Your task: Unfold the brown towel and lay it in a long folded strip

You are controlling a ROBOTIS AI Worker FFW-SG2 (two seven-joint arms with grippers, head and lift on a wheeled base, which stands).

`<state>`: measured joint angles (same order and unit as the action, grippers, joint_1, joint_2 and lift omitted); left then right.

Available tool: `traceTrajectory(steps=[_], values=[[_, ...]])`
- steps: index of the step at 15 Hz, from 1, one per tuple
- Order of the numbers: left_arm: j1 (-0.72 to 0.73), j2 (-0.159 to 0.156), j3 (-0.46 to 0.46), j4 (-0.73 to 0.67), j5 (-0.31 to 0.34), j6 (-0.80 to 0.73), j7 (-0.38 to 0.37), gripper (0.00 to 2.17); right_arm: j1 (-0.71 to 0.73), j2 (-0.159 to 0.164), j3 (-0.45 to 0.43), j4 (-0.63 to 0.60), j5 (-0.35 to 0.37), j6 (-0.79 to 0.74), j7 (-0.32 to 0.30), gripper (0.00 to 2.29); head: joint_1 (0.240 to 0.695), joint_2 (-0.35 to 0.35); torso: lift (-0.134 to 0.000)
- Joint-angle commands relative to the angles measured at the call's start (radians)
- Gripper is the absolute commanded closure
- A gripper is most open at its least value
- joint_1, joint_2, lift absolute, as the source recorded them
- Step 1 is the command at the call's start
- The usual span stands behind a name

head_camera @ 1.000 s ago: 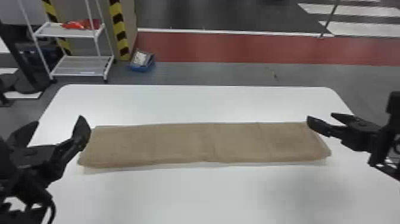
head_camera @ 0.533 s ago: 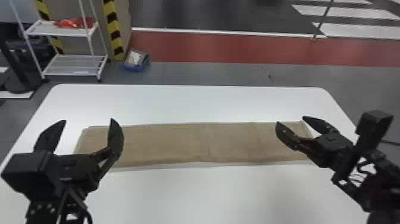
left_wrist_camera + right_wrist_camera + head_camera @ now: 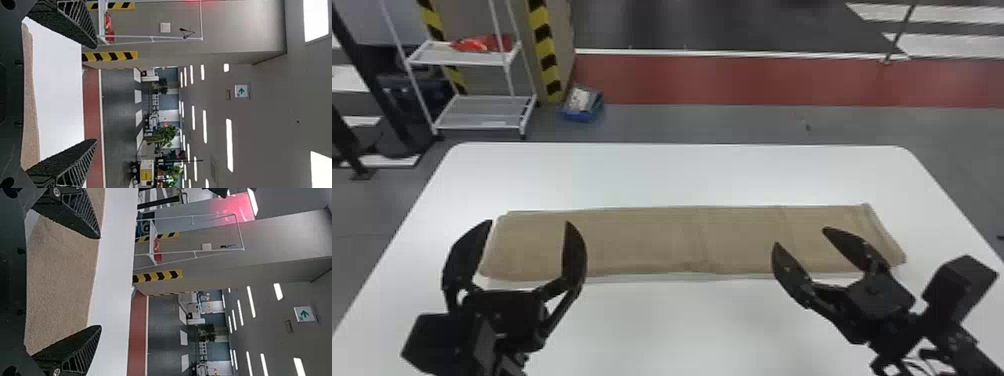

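My left tool [image 3: 529,222] has its fingers spread wide with nothing between them, in front of the left end of the brown towel [image 3: 652,240]. I have the right tool [image 3: 801,236] spread too, empty, angled inward by the towel's right part. The towel lies flat in a long folded strip, running left to right across the white desk [image 3: 682,325]. Beyond the desk I see a blue bin [image 3: 582,114] on the floor, beside a white shelf rack [image 3: 464,60].

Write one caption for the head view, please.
Brown towel in a long folded strip on a white table, left claw and right claw both open.
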<state>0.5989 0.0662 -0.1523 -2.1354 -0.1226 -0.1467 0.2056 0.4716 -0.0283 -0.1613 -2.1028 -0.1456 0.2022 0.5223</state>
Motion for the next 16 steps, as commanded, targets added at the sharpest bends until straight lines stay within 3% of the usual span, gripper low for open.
traceTrajectory(steps=[1,7,14,16], values=[[0.016,0.001,0.005,0.025,0.001,-0.023,0.003,0.03,0.067,-0.001,0.003,-0.008,-0.017,-0.046,-0.007,0.07,0.695,-0.020,-0.119],[0.052,0.007,-0.006,0.040,0.021,-0.050,0.006,0.03,0.159,-0.010,0.034,-0.036,-0.019,-0.135,-0.045,0.08,0.695,-0.011,-0.119],[0.065,0.020,-0.001,0.026,0.011,-0.050,0.032,0.03,0.127,-0.007,0.040,-0.042,-0.020,-0.163,-0.071,0.08,0.695,-0.006,-0.119],[0.068,0.020,-0.001,0.014,0.009,-0.044,0.032,0.03,0.114,-0.002,0.054,-0.045,-0.038,-0.148,-0.116,0.09,0.695,-0.005,-0.119]])
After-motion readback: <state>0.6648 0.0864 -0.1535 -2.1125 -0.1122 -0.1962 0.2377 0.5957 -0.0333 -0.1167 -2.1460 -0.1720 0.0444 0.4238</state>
